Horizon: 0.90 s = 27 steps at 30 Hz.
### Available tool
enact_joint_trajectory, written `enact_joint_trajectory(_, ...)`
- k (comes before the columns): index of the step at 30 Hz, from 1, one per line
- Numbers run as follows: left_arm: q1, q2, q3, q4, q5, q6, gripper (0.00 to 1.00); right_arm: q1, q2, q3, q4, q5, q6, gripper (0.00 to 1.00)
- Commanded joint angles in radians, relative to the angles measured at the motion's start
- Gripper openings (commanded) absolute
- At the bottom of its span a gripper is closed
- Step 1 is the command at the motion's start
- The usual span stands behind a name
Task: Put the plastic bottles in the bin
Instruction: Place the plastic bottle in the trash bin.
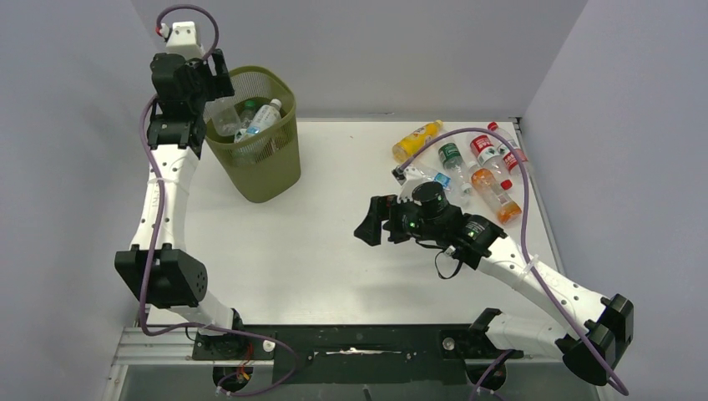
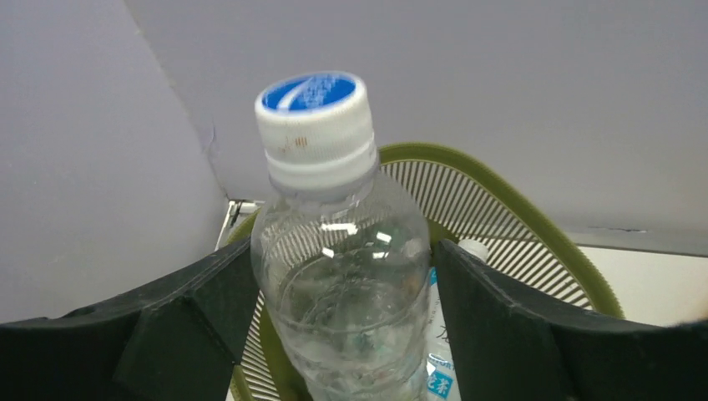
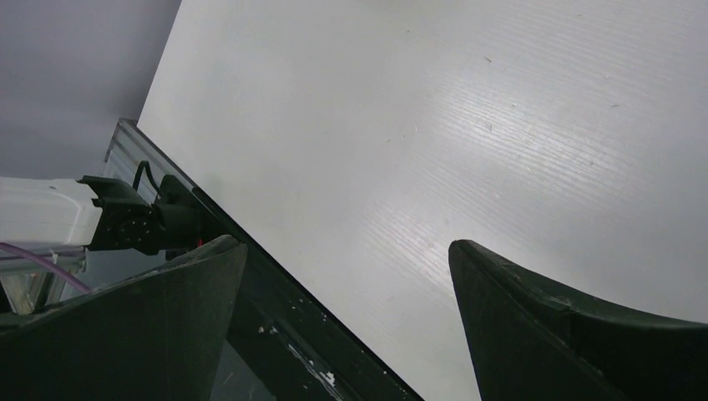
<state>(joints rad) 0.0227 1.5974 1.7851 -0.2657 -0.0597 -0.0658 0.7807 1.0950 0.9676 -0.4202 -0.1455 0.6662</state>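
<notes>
the left gripper [image 2: 342, 251] releases a clear bottle [image 2: 334, 309] with a blue-topped white cap [image 2: 316, 125] over the olive mesh bin [image 1: 269, 167]. more bottles [image 1: 260, 119] lie inside the bin, one with a blue-and-white label, its print too small to read. the right gripper [image 3: 346, 251] is spread and empty above the white table [image 1: 292, 242]. the remaining bottles [image 1: 472, 163], some orange and some with green or red labels, lie at the table's far right.

Robotics lab cell here: plain grey partition walls [image 1: 376, 50] box the white table [image 1: 317, 242], black mounting rail [image 1: 359, 338] bolted along its near edge.
</notes>
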Motion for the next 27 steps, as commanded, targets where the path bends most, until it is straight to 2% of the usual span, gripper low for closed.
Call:
enact_joint_trajectory(1, 0.003, 0.000, -0.020, 0.112, -0.103, 0.102, 0.84, 0.005, -0.016, 0.036, -0.015, 0.043, -0.008, 0.98)
enact_joint_trajectory(4, 0.003, -0.004, -0.037, 0.103, -0.098, 0.092, 0.93, -0.003, -0.006, 0.057, -0.053, 0.080, -0.008, 0.98)
enact_joint_trajectory(7, 0.002, -0.019, -0.031, 0.097, -0.074, 0.072, 0.93, -0.017, 0.003, 0.073, -0.086, 0.111, -0.010, 0.98)
enact_joint_trajectory(10, -0.001, -0.012, 0.043, 0.028, -0.018, 0.030, 0.93, -0.046, 0.009, 0.097, -0.134, 0.146, -0.013, 0.98)
enact_joint_trajectory(14, -0.029, -0.008, 0.135, -0.075, 0.084, -0.033, 0.93, -0.143, 0.000, 0.115, -0.214, 0.185, -0.008, 0.98)
enact_joint_trajectory(16, -0.081, -0.010, 0.177, -0.123, 0.132, -0.053, 0.93, -0.216, -0.019, 0.114, -0.265, 0.208, -0.006, 0.98)
enact_joint_trajectory(21, -0.244, -0.024, 0.203, -0.235, 0.125, -0.067, 0.93, -0.374, -0.034, 0.111, -0.355, 0.270, -0.024, 0.98)
enact_joint_trajectory(27, -0.396, -0.097, 0.035, -0.212, 0.189, -0.178, 0.93, -0.463, -0.034, 0.033, -0.372, 0.304, 0.009, 0.98)
